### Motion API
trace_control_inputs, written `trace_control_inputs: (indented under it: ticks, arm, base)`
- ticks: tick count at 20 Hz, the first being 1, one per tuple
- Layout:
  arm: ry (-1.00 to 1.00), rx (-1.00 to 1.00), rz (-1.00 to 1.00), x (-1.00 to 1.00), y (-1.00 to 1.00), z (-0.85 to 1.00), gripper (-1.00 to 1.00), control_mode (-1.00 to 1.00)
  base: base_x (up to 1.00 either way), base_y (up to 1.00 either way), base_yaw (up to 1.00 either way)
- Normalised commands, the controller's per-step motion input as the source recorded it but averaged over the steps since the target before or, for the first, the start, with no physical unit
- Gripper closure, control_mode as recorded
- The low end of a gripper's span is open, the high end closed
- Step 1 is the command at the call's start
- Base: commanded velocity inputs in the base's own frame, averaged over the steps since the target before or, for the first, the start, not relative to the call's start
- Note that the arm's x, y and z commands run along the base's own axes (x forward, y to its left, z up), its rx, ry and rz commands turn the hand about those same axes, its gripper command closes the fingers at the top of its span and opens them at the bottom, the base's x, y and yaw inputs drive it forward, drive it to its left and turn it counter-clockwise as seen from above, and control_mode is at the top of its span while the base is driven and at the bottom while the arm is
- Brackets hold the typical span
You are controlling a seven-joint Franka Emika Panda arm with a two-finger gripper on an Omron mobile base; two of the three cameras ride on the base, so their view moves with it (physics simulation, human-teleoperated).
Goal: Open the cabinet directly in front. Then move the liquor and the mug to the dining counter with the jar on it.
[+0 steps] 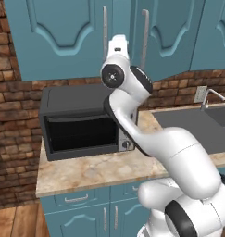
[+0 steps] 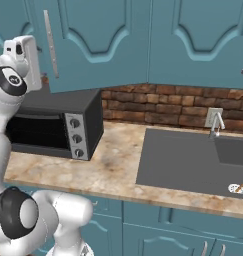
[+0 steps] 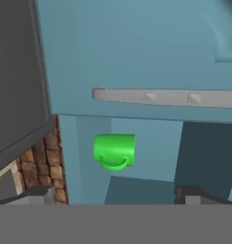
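The two dark fingertips (image 3: pixel 41 193) of the gripper (image 3: pixel 112 195) rose at the bottom of the hand view, set far apart with nothing between them, so the hand was wide and held nothing. Just beyond them hung the cabinet (image 3: pixel 136 52), its door swung partly out with the long silver handle (image 3: pixel 165 96) running across the door's face.

Past the door's edge, inside the cabinet, stood the mug (image 3: pixel 114 150), bright green, its side handle turned toward the camera. I could not tell from that rolled view how it sat on its shelf. No bottle showed in the visible part of the cabinet's interior, though much of it was hidden behind the door.

In my judgement the mug would be light and rigid, with a smooth glazed wall that could slip under a loose pinch. The sound hold would be across its round body rather than the thin handle loop, which might twist in the jaws. It would likely chip if knocked against the cabinet's frame.

Below the cabinet sat the toaster oven (image 1: pixel 79 122) on the marbled counter (image 1: pixel 95 171); its dark chamber looked empty through the glass. Further along the counter from the cabinet lay the sink (image 2: pixel 193 160), with a small object near its front edge too small to name.
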Motion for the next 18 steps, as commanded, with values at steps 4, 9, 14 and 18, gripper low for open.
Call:
trace_control_inputs:
  ticks: [4, 9, 14, 18]
  arm:
    - [0.0, 0.0, 0.0, 0.37, 0.0, 0.0, -1.0, -1.0]
    - [0.0, 0.0, 0.0, 0.37, 0.0, 0.0, -1.0, -1.0]
    - [0.0, 0.0, -0.04, 0.06, -0.16, 0.0, -1.0, -1.0]
    - [0.0, 0.0, -0.12, -0.11, -0.37, 0.0, -1.0, -1.0]
  base:
    - [0.0, 0.0, 0.0]
    - [0.0, 0.0, 0.0]
    - [0.0, 0.0, 0.0]
    - [0.0, 0.0, 0.0]
